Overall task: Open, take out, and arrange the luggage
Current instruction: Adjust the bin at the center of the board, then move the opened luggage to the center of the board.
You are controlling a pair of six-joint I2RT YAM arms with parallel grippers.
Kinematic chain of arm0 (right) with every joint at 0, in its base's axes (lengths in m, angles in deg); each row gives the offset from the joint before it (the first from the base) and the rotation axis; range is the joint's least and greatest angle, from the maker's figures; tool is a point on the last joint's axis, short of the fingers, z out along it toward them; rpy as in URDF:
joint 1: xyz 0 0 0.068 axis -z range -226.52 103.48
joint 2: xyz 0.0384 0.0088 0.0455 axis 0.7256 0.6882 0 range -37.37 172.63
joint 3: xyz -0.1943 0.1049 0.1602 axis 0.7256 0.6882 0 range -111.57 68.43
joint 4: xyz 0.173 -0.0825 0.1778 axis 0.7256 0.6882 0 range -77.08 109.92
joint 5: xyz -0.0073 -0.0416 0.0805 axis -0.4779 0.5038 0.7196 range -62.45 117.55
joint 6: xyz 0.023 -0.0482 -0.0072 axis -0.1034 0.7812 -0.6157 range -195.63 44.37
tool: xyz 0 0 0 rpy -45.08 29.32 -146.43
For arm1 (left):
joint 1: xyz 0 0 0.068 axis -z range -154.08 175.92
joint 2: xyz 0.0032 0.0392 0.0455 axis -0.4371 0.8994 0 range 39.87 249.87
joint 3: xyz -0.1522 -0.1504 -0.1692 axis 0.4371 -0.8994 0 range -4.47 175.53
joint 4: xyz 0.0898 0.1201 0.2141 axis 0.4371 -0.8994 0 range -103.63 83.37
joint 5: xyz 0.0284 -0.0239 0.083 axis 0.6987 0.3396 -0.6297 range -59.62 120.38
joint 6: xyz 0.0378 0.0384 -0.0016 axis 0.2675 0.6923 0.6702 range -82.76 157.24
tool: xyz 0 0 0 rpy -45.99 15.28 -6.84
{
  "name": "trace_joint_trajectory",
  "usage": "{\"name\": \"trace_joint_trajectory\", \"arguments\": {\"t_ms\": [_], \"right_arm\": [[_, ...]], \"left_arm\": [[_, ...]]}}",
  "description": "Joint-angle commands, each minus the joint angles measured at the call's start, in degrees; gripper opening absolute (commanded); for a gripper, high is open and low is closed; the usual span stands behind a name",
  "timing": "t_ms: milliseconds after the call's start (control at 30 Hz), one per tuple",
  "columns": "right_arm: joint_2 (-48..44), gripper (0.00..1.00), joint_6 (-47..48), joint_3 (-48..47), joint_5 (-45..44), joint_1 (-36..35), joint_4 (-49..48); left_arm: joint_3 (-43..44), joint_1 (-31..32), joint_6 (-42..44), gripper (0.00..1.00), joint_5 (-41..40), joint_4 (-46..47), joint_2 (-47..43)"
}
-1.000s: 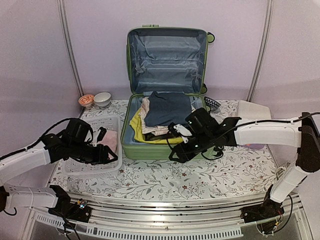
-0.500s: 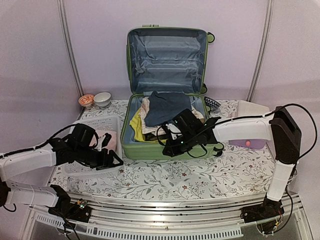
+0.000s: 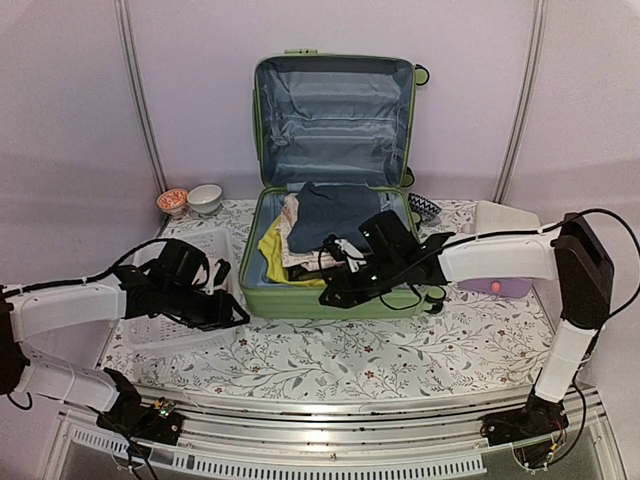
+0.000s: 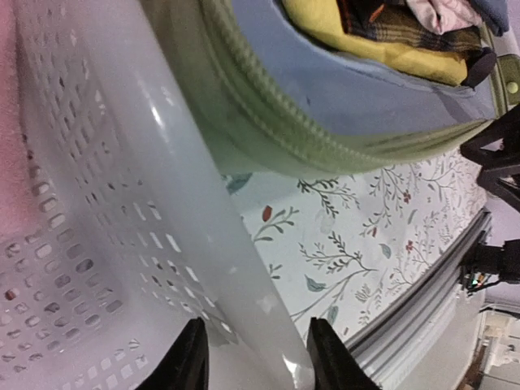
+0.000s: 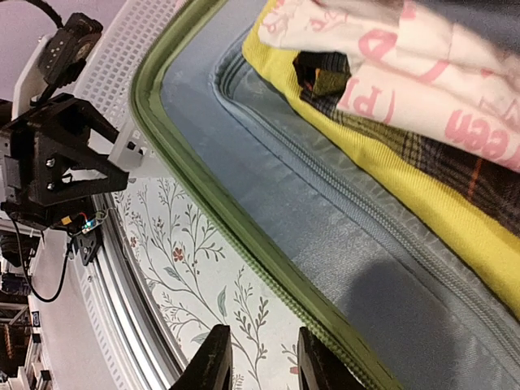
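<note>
The luggage [image 3: 335, 120] is open, clothes [image 3: 335, 215] not yet out — right pincer [image 5: 262, 359] released, empty; left pincer [image 4: 256, 359] straddles the basket [image 4: 106, 203] rim, grip unclear.

This is a robot test booth. Plain lilac walls [image 3: 70, 120] are split by metal poles [image 3: 140, 100]. A left arm [image 3: 60, 305] and a right arm [image 3: 510, 258], trailing cables [image 3: 600, 213], are bolted to an aluminium rail [image 3: 330, 440]. The tabletop [image 3: 400, 350], under flowered cloth, carries staged household props: luggage [image 3: 335, 120] and bowls [image 3: 205, 197].
</note>
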Motion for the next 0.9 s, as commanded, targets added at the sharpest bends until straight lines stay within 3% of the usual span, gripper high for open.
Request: {"name": "trace_joint_trajectory", "arguments": {"t_ms": [0,133,267,300,400,467,533,700,867], "right_arm": [[-4.84,0.32,2.74,1.13,-5.71,2.46,-6.2],[-6.37,0.45,4.49,-1.25,-10.35,2.33,-0.73],[-7.48,0.57,5.46,-5.72,-18.72,4.72,9.76],[-7.91,0.6,5.36,-6.08,-20.34,6.01,11.68],[-10.71,0.68,4.67,-5.63,-26.21,10.78,15.16],[-11.36,0.69,4.71,-5.25,-28.31,14.26,16.65],[-11.24,0.69,4.76,-5.13,-29.38,17.72,17.54],[-7.96,0.65,5.77,-6.15,-28.39,24.21,16.74],[-1.74,0.59,7.12,-11.3,-24.66,26.45,16.38]], "left_arm": [[2.9,0.34,4.03,0.32,-9.59,-6.69,2.2],[5.42,0.52,5.52,0.26,-16.23,-10.28,2.05],[7.45,0.54,7.95,0.28,-18.81,-11.32,2.32],[7.96,0.55,8.32,0.31,-18.92,-11.63,2.43],[9.94,0.63,9.02,0.62,-20.37,-13.43,2.25],[11.79,0.63,9.87,0.75,-20.45,-13.76,0.9],[13.79,0.63,10.76,0.79,-19.89,-13.41,-0.22],[19.52,0.23,12.67,0.79,-18.51,-11.41,1.05],[22.76,-5.3,13.37,0.72,-12.33,-4.9,7.65]]}}
